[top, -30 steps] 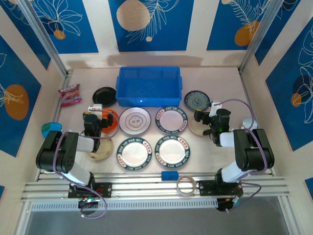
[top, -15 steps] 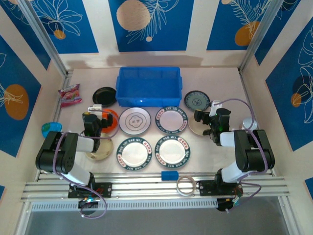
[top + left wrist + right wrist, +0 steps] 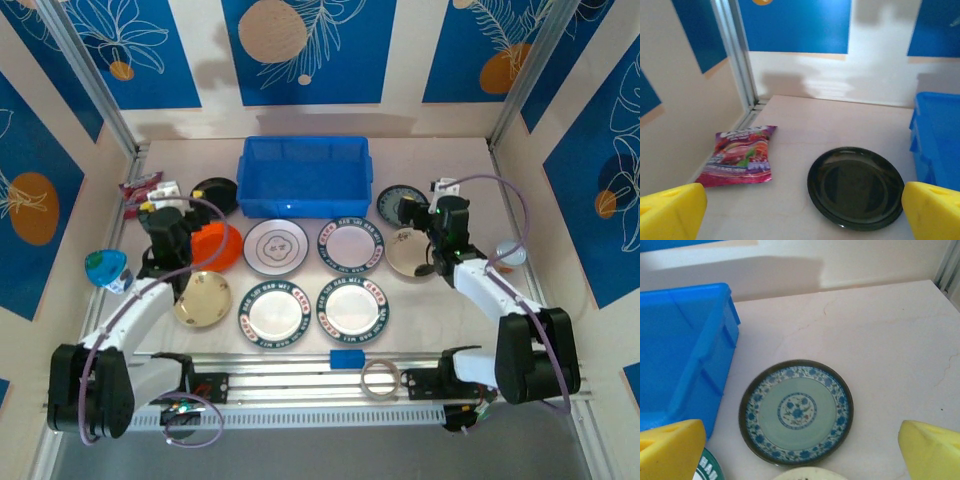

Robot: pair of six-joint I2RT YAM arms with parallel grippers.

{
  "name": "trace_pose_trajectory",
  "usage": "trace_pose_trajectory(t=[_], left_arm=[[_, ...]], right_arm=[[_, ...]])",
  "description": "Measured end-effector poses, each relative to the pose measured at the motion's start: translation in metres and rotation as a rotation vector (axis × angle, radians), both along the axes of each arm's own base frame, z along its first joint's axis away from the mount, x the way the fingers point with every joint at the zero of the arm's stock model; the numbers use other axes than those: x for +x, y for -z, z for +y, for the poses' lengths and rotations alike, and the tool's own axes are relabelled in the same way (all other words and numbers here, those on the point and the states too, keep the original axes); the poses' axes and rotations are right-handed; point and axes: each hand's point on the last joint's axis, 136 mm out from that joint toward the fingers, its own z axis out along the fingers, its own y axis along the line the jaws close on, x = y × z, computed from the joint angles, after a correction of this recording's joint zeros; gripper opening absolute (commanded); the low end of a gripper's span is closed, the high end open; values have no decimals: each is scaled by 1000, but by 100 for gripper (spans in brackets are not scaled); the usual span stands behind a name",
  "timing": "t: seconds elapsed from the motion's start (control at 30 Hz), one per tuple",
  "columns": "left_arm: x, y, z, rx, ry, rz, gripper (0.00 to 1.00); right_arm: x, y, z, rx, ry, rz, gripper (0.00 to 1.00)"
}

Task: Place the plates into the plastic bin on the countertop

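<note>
The blue plastic bin stands at the back of the beige countertop. Plates lie in front of it: black, orange, line-drawing, three green-rimmed, teal patterned, and two cream. My left gripper hovers open, just short of the black plate; the yellow pads are wide apart. My right gripper hangs open over the near edge of the teal plate, the bin wall to its left.
A pink snack packet lies left of the black plate near the wall rail. A small blue block and a tape ring sit at the front rail. Small pale-blue items rest at the left and right walls.
Both arms have unfolded and risen. The left gripper moved up, the right gripper too. Both stayed open.
</note>
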Motion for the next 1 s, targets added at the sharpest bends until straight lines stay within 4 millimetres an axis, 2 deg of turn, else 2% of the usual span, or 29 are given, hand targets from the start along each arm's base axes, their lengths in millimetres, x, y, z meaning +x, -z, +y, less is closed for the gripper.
trace_pose_trajectory(t=[0.13,0.2,0.3,0.4,0.5,0.6,0.67,0.77,0.9,1.0], left_arm=[[11,-42,-2,-60,-18,60,100],[15,-55,-9,-97,14,88,100],[12,-49,-21,-160,68,153,99],[8,-27,-34,-232,121,248,95],[8,-3,-44,-327,156,333,91],[10,14,-43,-395,147,387,84],[13,25,-35,-451,129,409,77],[22,41,-13,-566,81,407,68],[35,66,8,-681,29,404,56],[45,85,15,-746,13,414,48]], right_arm=[[6,-43,20,42,-1,15,99],[5,-70,41,59,-44,4,99],[1,-101,73,90,-127,8,99],[-1,-121,100,136,-211,32,99],[0,-121,119,202,-280,97,99],[-2,-106,134,257,-333,173,100],[-4,-93,143,291,-360,231,98],[-3,-77,155,335,-389,302,95],[3,-72,164,383,-413,342,88],[7,-73,168,409,-430,352,86]])
